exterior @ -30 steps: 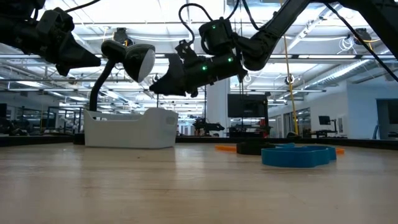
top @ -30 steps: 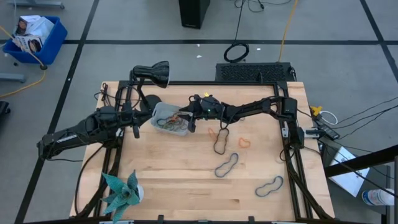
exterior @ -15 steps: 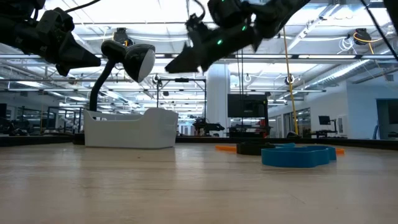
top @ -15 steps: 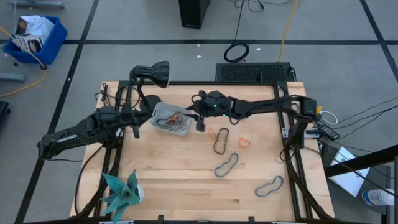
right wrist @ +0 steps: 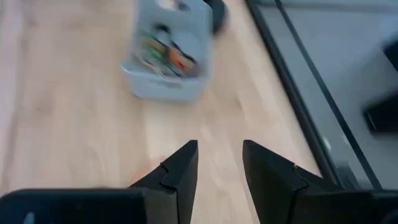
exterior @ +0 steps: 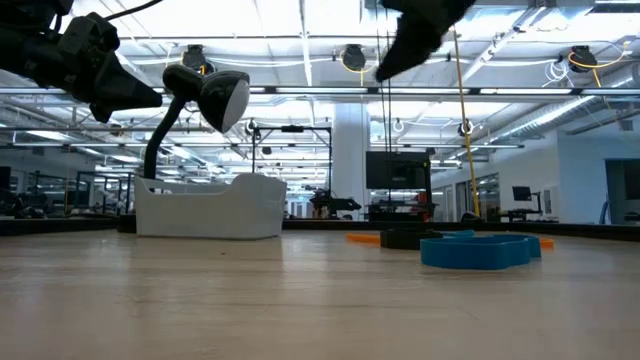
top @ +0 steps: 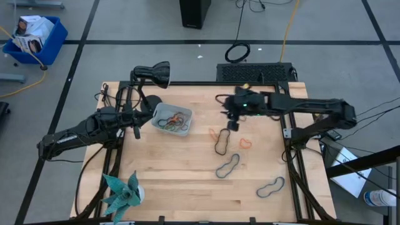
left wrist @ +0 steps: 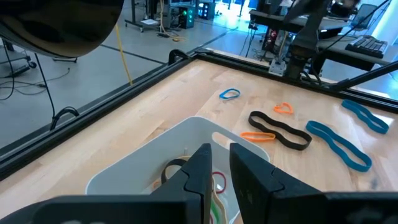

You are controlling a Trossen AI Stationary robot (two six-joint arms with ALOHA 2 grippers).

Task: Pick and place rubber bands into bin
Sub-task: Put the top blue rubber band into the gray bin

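Observation:
The bin (top: 173, 120) stands at the table's far left with several rubber bands (left wrist: 214, 182) in it. Loose rubber bands lie flat on the wood to its right: two orange ones (top: 217, 133), a black one (top: 222, 145) and three blue ones (top: 228, 165) (top: 270, 186). My right gripper (right wrist: 219, 155) hangs high above the table between the bin and the loose bands, open, nothing between its fingers. My left gripper (left wrist: 221, 165) waits at the bin's left rim with a narrow gap between its fingers, nothing in it.
A black desk lamp (top: 153, 73) stands behind the bin at the far left corner. A teal star-shaped object (top: 122, 194) sits at the near left corner. The near middle of the table is bare wood (top: 187, 187).
My right gripper has risen from just above the bin and swung toward the table's right edge, tipping from a shallow slant to pointing more steeply down. It now hangs high over the far ends of the loose bands. The bin and the bands have stayed put.

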